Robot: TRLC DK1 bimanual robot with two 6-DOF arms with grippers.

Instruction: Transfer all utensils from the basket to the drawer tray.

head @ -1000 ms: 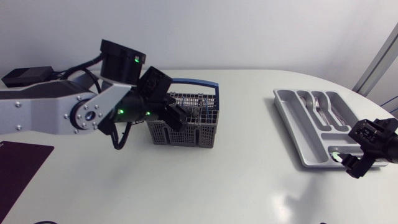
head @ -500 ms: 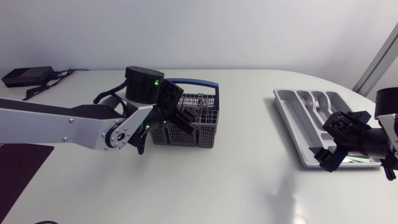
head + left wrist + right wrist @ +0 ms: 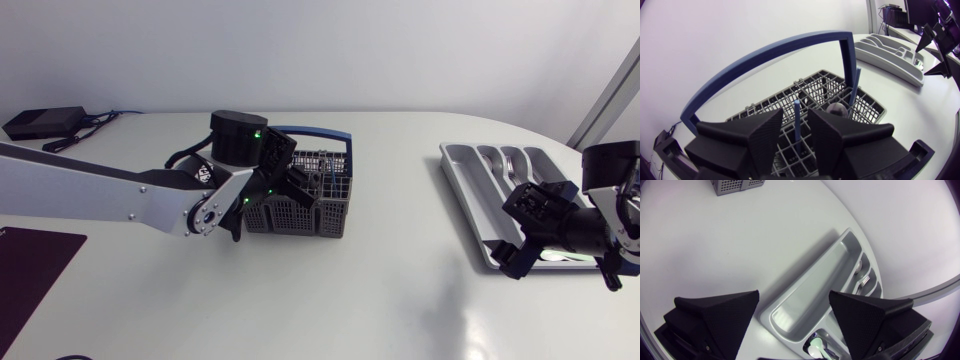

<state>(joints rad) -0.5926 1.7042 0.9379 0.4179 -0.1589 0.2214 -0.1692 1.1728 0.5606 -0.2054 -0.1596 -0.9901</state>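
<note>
basket (image 3: 300,212) | left claw (image 3: 795,125) apart astride blue utensil (image 3: 797,111) | right claw (image 3: 795,296) apart over tray (image 3: 837,255) edge

Left claw (image 3: 795,115) parted; right claw (image 3: 794,295) spread wide.

Grey basket (image 3: 296,208): blue utensils (image 3: 797,122) upright. Grey tray (image 3: 468,188) w/ cutlery (image 3: 516,168).

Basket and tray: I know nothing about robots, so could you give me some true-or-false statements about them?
The left gripper hangs over the basket, a blue utensil handle between its open fingers. True.
The drawer tray is empty. False: metal cutlery lies in its slots.
The right gripper is shut on a spoon. False: it is open and holds nothing.
The basket's carrying handle stands upright. True.
</note>
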